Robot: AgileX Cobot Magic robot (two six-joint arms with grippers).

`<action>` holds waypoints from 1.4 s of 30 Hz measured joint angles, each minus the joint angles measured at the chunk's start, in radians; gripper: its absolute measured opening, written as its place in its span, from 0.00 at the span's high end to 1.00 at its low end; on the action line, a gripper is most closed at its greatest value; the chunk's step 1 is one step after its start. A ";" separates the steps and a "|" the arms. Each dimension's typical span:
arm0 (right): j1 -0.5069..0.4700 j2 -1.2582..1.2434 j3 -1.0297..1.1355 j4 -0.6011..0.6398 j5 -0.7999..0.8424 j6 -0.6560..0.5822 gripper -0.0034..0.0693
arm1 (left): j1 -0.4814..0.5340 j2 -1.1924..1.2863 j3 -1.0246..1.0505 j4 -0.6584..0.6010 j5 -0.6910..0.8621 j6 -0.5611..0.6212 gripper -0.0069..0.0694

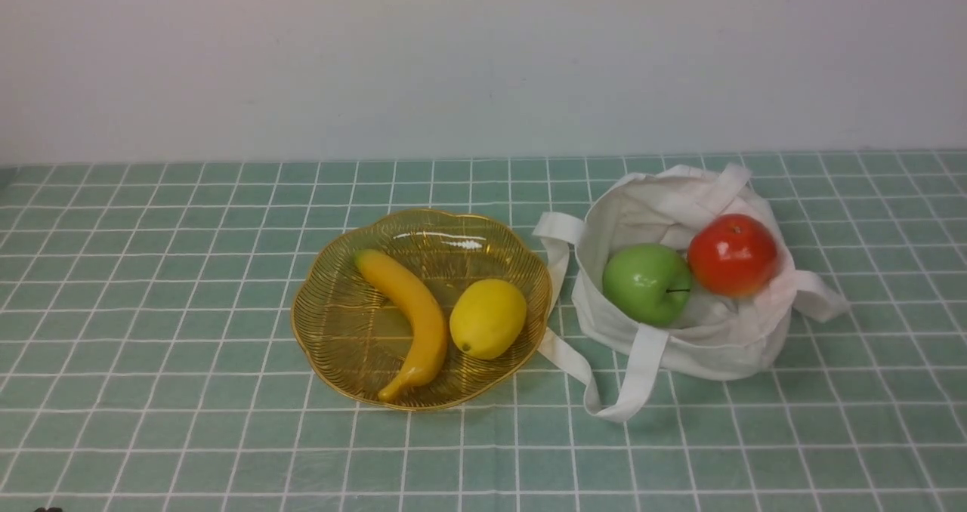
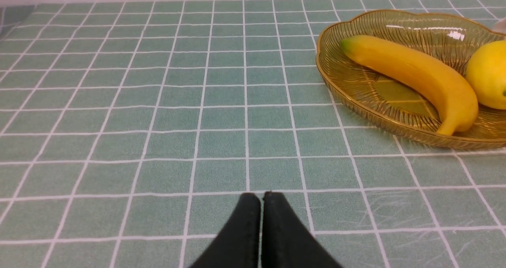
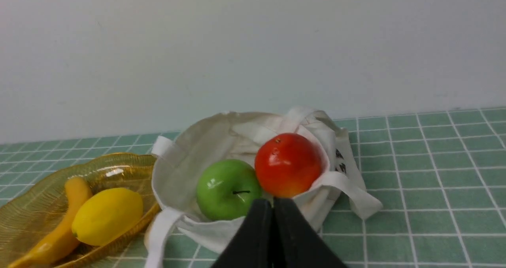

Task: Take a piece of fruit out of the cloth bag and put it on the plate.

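**Desk:** What is the front view showing?

**Photographer:** The bright yellow oval lemon (image 1: 488, 318) is lying in the round amber see-through ribbed plate (image 1: 332, 270), just beside a long yellow banana (image 1: 408, 312). Neither arm is appearing in this view.

**Desk:** And the off-white cloth tote bag (image 1: 680, 350)?

**Photographer:** It is sitting near the plate's right side on the green checked tablecloth (image 1: 151, 270). Its mouth is gaping, and it is holding a glossy green apple (image 1: 646, 283) and a round red fruit (image 1: 731, 255), which are touching each other.

**Desk:** The left wrist view?

**Photographer:** The left gripper (image 2: 261, 197) is hovering over bare cloth. Its black fingers are pressing together and carrying nothing. The plate (image 2: 328, 74) is lying ahead, apart from it.

**Desk:** The right wrist view?

**Photographer:** The right gripper (image 3: 272, 201) is also pinching closed and empty, and it is pointing at the bag (image 3: 185, 153) from well short of its near rim. Both round fruits are resting inside, and the lemon (image 3: 106, 216) is sitting in the plate beside the bag.

**Desk:** Which step is in hand?

**Photographer:** The placing is looking finished and the left arm appears parked, so I am judging that little is left to do. If another fruit were wanted, the right gripper would need to spread its fingers, come in over the open mouth and close on the green apple. It would also need to avoid snagging the strap handles.
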 joint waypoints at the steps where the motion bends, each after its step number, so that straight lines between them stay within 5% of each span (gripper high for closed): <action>1: 0.000 -0.035 0.024 -0.067 -0.003 0.072 0.97 | 0.000 0.000 0.000 0.000 0.000 0.000 0.92; 11: 0.038 -0.087 0.131 -0.541 -0.010 0.484 0.97 | 0.000 0.000 0.000 0.000 0.000 0.000 0.92; 17: 0.119 -0.087 0.131 -0.541 0.021 0.491 0.97 | 0.000 0.000 0.000 0.000 0.000 0.000 0.92; 26: 0.071 -0.087 0.127 -0.386 0.058 0.218 0.97 | 0.000 0.000 0.000 0.000 0.000 0.000 0.92; 42: 0.010 -0.087 0.125 -0.361 0.063 0.200 0.97 | 0.000 0.000 0.000 0.000 0.000 0.000 0.92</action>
